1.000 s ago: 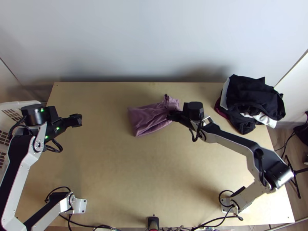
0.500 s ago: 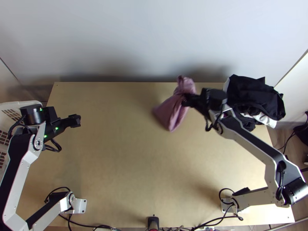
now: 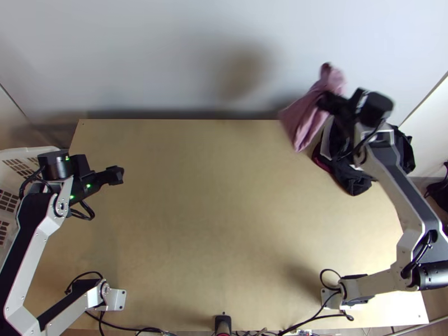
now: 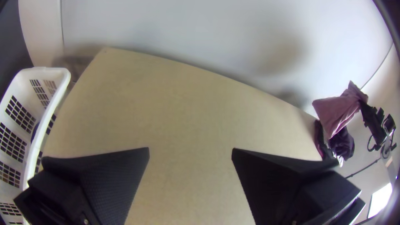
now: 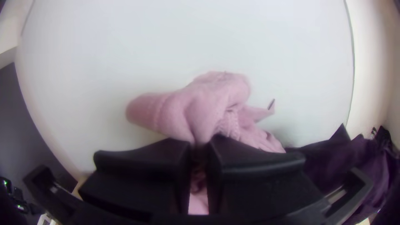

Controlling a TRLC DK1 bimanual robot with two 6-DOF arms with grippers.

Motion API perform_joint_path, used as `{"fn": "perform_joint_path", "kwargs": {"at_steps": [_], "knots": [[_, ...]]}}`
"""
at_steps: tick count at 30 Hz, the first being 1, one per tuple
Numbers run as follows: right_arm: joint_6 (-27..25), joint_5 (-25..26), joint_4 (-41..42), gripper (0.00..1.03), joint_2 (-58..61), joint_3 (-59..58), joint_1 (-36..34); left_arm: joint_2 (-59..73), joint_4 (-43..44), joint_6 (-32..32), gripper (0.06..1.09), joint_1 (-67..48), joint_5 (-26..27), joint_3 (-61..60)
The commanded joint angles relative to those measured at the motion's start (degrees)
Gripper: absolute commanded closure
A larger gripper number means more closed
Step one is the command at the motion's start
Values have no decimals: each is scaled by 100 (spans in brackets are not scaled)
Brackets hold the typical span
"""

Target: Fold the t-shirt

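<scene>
At six o'clock, thin black cables [image 3: 316, 320] run along the near edge of the smooth, light wooden table [image 3: 213, 252], some cut off by the view. At nine o'clock a white plastic basket [image 4: 62, 77], pierced with rows of square holes, is also cut off. Just inside it, toward ten o'clock, is the left gripper [image 3: 117, 175], its wide, finely textured fingers spread with nothing between them. At two o'clock, the right arm [image 3: 395, 187] partly hides a crumpled pile of clothes [image 3: 350, 179], black with white and dark red. At one o'clock, by the far edge, the right gripper [image 3: 326, 102] pinches the pink t-shirt [image 3: 305, 117] in midair, its fingertips sunk in cloth. The soft shirt is bunched at the grip, flaring into a blurred wedge below; a textured strip, perhaps ribbing, crosses the folds. I cannot tell its layers. Beyond stands a smooth, pale wall [image 3: 168, 56].
</scene>
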Motion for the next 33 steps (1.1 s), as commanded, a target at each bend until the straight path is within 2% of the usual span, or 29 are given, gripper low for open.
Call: {"fn": "perform_joint_path", "kwargs": {"at_steps": [1, 4, 16, 20, 28, 33], "knots": [[-78, -58, -214, 100, 165, 715, -948, 10, 21, -43, 12, -66, 5, -24], [-78, -76, -223, 100, 191, 803, -1423, -17, 21, -17, 12, -58, -4, -95], [-166, -867, -451, 100, 306, 267, -3067, -17, 38, -17, 12, -172, 5, -139], [-271, -1139, -372, 100, 358, -217, -3278, -34, 56, -69, 12, -216, 5, -147], [-790, -1183, 516, 100, 385, -1298, -3365, -263, -6, -17, 12, -181, -4, -209], [-1010, -1210, 604, 100, 534, -1685, -3453, -315, -94, 27, 12, -58, -4, -209]]}}
